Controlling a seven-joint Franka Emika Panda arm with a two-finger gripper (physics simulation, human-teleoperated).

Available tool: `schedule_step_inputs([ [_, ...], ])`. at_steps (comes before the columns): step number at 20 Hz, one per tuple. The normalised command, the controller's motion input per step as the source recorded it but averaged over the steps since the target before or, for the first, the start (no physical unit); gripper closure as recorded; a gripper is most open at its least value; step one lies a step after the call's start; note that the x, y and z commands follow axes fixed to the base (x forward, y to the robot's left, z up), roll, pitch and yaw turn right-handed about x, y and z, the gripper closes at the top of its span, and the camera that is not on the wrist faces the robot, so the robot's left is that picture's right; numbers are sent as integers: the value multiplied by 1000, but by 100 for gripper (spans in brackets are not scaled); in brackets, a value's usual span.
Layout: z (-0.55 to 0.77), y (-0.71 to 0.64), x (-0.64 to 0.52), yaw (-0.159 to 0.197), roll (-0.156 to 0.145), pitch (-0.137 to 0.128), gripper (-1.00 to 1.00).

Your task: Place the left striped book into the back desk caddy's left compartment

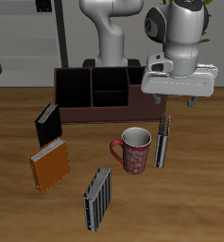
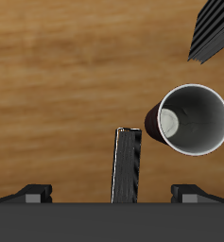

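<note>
Caddy's (image 1: pixel 94 90) end bay behind the pincer (image 1: pixel 178 102); second striped book (image 2: pixel 214 30) edge-cropped.

Left striped book (image 1: pixel 163 141) beside mug (image 1: pixel 133 149), caddy (image 1: pixel 94 93) behind.

1. Even, soft light across the worktop (image 1: pixel 194 203); no glare.
2. No shadows pool beneath objects in the exterior view.
3. Both renders are low-resolution and slightly soft, without edge distortion.
</note>
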Motion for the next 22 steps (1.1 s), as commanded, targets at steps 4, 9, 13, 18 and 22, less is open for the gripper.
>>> schedule_step_inputs([
  [4, -270, -90, 33, -62, 5, -4, -100],
  [9, -260, -142, 39, -38, 0, -12, -100],
  [13, -225, -174, 83, -49, -22, -1, -100],
  [18, -176, -51, -1, -24, -10, 2, -100],
  [22, -280, 75, -70, -44, 15, 38, -100],
])
